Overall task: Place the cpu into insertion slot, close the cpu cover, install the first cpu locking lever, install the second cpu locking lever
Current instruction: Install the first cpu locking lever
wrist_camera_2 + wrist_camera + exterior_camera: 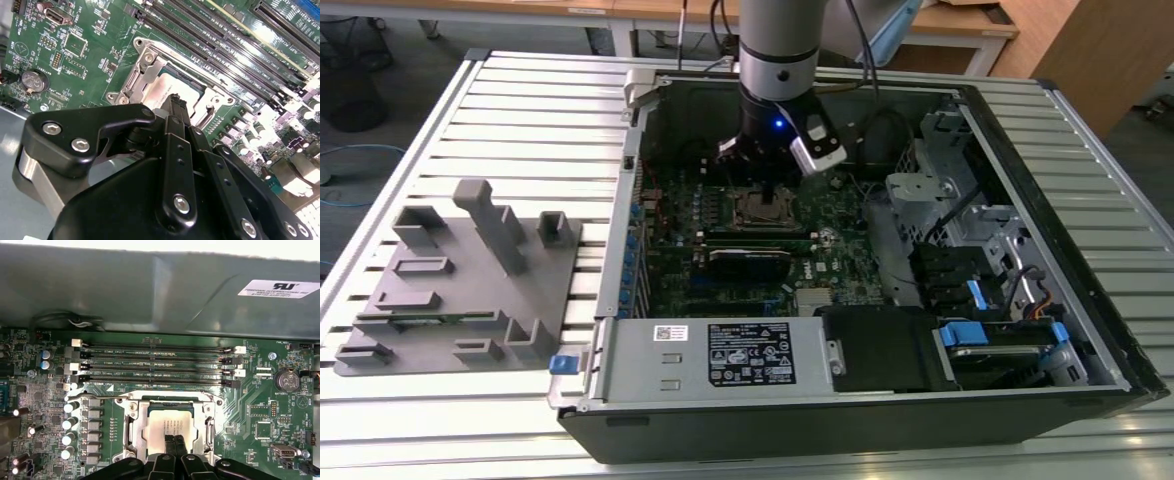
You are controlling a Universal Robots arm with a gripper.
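We hold our jaws pressed together, tips straight above the cpu (167, 422), framed by the cpu cover (136, 427).

in the exterior view the slatted table (520, 100) is lit brightly from above, while the inside of the computer case (854, 440) is left in shadow. in the second wrist view the memory slots (240, 60) are washed by white glare in places.
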